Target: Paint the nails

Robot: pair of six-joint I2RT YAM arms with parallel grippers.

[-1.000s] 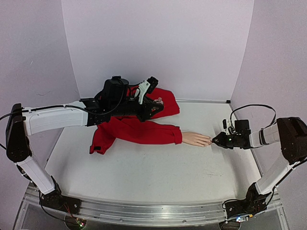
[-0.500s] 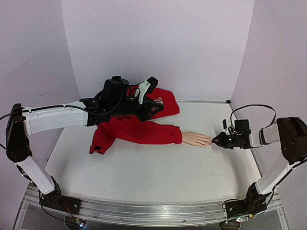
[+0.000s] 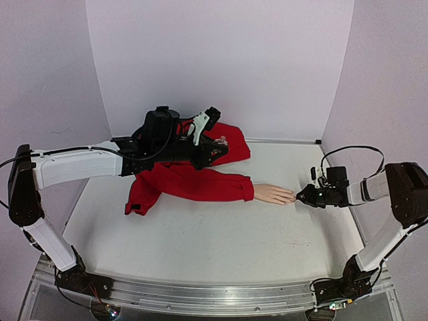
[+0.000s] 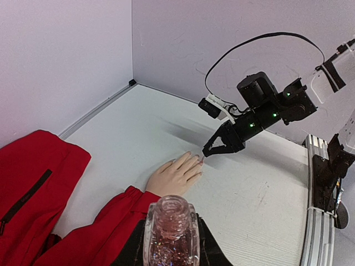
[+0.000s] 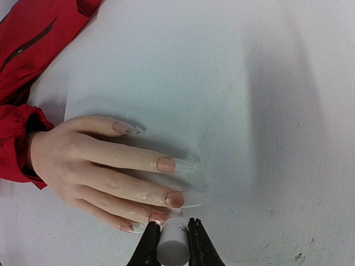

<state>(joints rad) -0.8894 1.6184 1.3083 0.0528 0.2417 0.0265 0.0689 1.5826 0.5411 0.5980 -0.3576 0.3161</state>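
Mannequin hand (image 5: 83, 160) lies palm-down on the white surface (image 3: 200, 241), with a red sleeve (image 3: 200, 184) at its wrist. The nails (image 5: 166, 164) point toward the right fingers (image 5: 172, 235). These are clenched on a white cylindrical cap (image 5: 173, 248) just beside the nearest fingertips; contact cannot be determined. Left fingers (image 3: 219, 143) grasp an uncapped clear glitter bottle (image 4: 171, 221) over the red garment, well apart from the hand. The bottle's face is too blurred to read.

I count one mannequin hand (image 5: 83, 160) with five nails (image 5: 166, 164) showing, one red jacket (image 3: 194, 180), one glittery bottle (image 4: 171, 233), one white cap (image 5: 173, 246), one table (image 3: 200, 241), and two arms with one claw each: left claw (image 3: 212, 148), right claw (image 5: 172, 226).
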